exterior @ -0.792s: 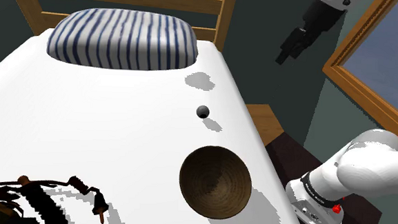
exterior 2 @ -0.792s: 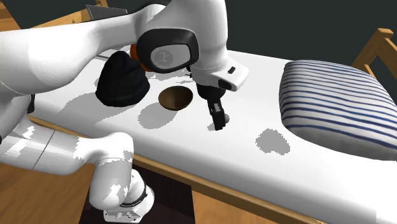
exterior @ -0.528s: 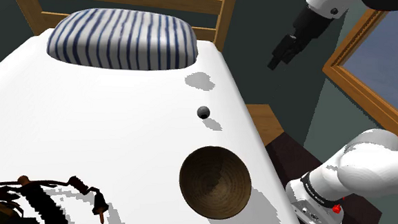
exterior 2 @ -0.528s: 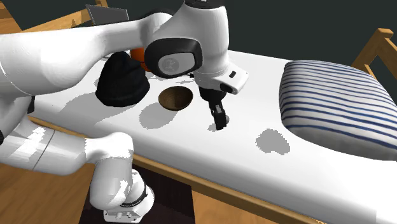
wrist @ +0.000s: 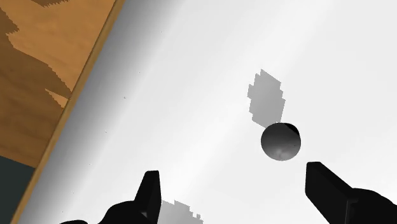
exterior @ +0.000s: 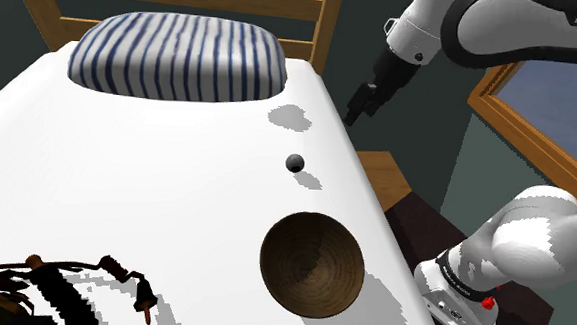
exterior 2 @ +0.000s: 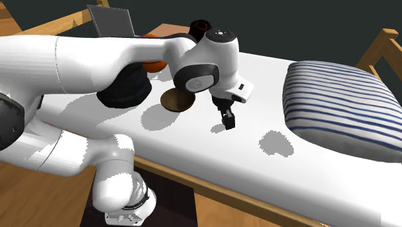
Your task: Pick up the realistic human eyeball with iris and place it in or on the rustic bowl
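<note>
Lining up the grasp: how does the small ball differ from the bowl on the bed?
The ball is small, grey and round; the bowl is far larger, dark brown and hollow, opening upward. The ball lies nearer the striped pillow; the bowl nearer the stand. The open gripper points toward the ball, not the bowl. Both rest on the white bed, apart.

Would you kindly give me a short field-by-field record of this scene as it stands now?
target: dark grey ball, resting on the white bed
goal: brown bowl, empty, on the bed, nearer the stand than the ball
gripper: open, in the air, apart from the ball
other: striped pillow at the headboard end
task state: ball not yet picked up
</note>
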